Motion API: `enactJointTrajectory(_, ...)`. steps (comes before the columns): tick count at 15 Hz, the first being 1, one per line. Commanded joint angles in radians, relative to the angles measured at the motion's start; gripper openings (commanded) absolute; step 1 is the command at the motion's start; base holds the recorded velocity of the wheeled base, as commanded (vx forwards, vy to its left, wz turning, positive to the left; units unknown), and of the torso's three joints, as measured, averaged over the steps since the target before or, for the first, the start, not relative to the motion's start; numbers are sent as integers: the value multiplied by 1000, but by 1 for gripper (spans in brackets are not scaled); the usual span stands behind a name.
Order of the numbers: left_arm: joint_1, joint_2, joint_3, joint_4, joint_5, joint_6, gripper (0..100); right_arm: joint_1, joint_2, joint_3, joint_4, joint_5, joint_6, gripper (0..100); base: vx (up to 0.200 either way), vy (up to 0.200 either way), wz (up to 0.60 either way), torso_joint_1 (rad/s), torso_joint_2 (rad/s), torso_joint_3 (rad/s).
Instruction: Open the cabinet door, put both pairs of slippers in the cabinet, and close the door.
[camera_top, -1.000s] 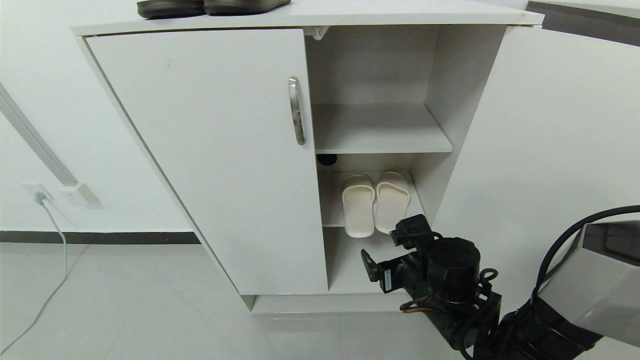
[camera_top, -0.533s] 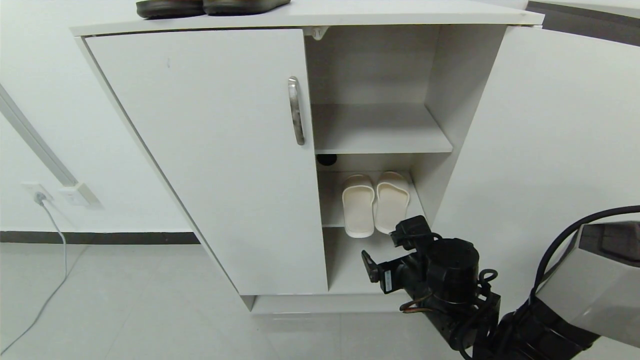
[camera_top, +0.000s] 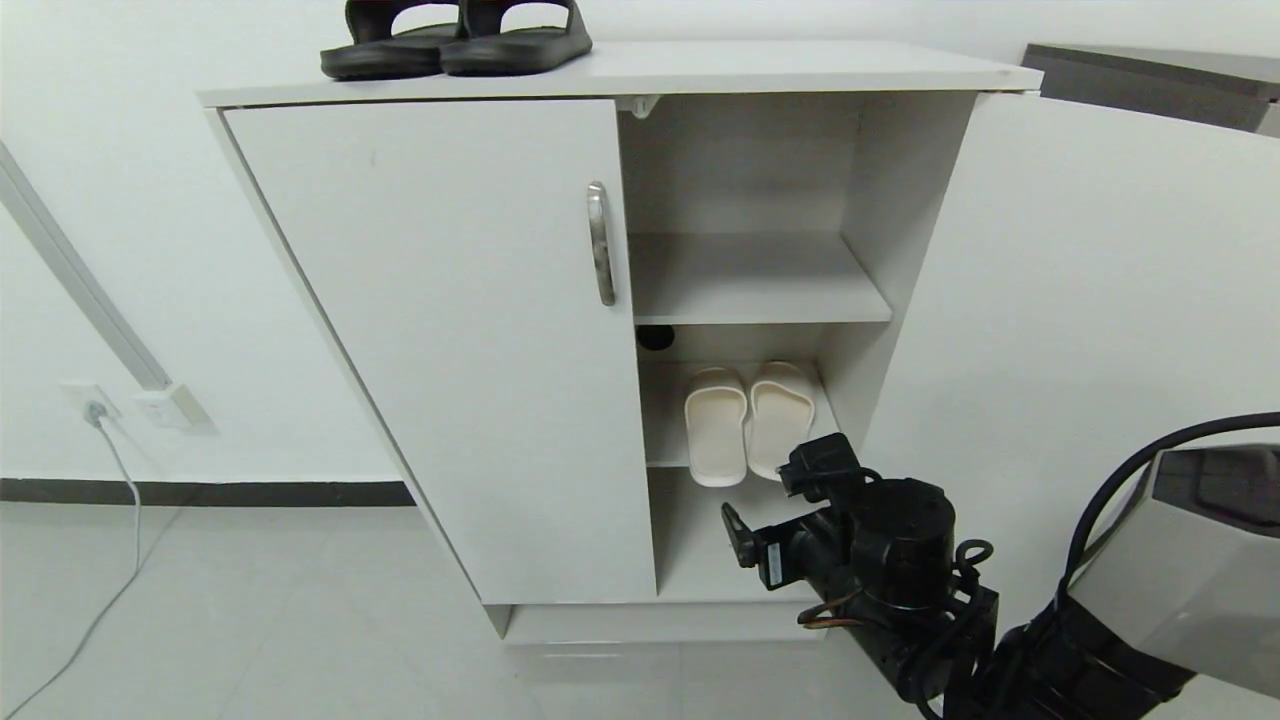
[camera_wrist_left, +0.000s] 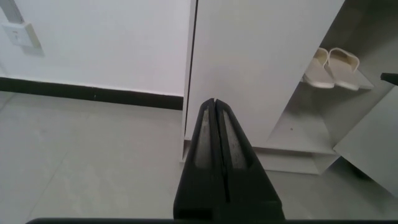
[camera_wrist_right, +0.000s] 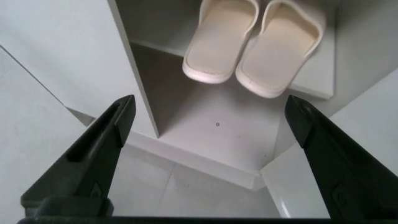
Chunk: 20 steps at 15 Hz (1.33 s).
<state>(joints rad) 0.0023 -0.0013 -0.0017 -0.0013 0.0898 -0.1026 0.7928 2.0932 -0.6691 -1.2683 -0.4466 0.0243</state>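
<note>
– Slippers report from us: the white pair (camera_top: 748, 422) sits side by side on the middle shelf (camera_top: 660, 420) of the cabinet (camera_top: 800, 65), in its right half. The black pair (camera_top: 455, 40) sits on the cabinet top, close to the front edge, above the closed left door (camera_top: 440, 330).

– Same here. The right door (camera_top: 1090, 300) is swung wide, so the upper shelf (camera_top: 760, 280), the middle shelf and the bottom compartment (camera_top: 700, 545) all face us through the opening.

– What do the wrist views add?

– The right one gives us the shelf edge close up: both white heels hang a little over it. The right gripper (camera_wrist_right: 210, 104) hangs low in front of the bottom compartment, just below that pair. Its fingers (camera_wrist_right: 99, 149) are spread wide with nothing between them. We've got the closed door's edge on one side of it and the open door on the other.

– And the left gripper (camera_wrist_left: 214, 112)?

– Its fingers are pressed flat together, gripping nothing. It's out over the floor tiles (camera_wrist_left: 93, 162), facing the cabinet's lower front corner. That view catches the white pair side-on too.
</note>
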Motion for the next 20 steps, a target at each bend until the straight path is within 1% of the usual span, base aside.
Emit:
enactJointTrajectory(1, 1, 1, 0, 0, 1, 0, 0, 2, 4, 2, 0, -1, 0, 100, 0, 0, 0, 2, -2, 198)
enactJointTrajectory(5, 1, 1, 0, 0, 1, 0, 0, 0, 4, 6, 0, -4, 0, 100, 0, 0, 0, 1, 2, 177)
enactJointTrajectory(15, 1, 1, 0, 0, 1, -3, 0, -4, 18, 10, 0, -4, 0, 100, 0, 0, 0, 0, -1, 5)
enactJointTrajectory(20, 1, 1, 0, 0, -1, -2, 0, -4, 18, 11, -2, -4, 0, 100, 0, 200, 0, 3, 0, 4)
